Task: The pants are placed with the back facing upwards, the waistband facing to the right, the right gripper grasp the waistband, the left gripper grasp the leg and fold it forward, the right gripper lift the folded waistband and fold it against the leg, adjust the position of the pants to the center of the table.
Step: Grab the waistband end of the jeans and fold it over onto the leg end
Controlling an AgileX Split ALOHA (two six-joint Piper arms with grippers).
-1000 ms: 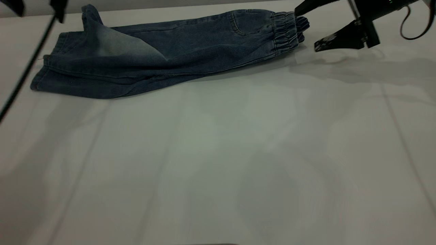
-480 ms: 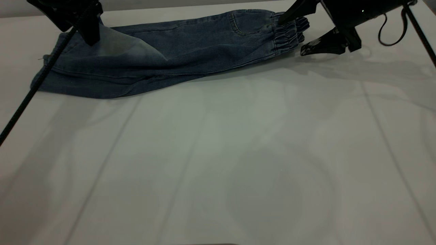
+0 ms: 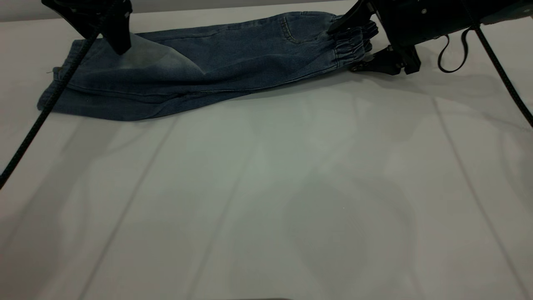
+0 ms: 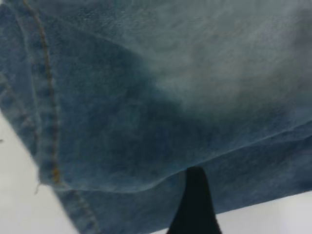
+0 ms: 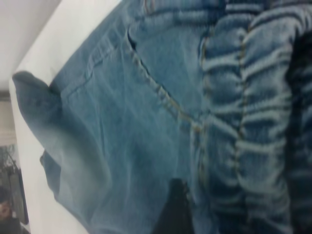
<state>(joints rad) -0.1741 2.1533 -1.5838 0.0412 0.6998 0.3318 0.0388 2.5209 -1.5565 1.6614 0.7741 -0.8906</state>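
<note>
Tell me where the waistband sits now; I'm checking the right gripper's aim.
In the exterior view the waistband is at the far right end of the pants, between the open fingers of the right gripper.

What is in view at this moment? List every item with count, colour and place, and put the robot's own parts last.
pants: one pair, blue denim with a pale faded patch, folded lengthwise along the far edge of the table, leg hems to the left.
waistband: one, blue gathered elastic, at the right end of the pants.
front pocket: one visible, blue, just left of the waistband.
table: one, white, under everything.
cables: two, black, one trailing from each arm across the near corners of the view.
left hand: one, black, above the pants near the leg end.
right hand: one, black, open, one finger above the waistband and the other low beside it on the table.
</note>
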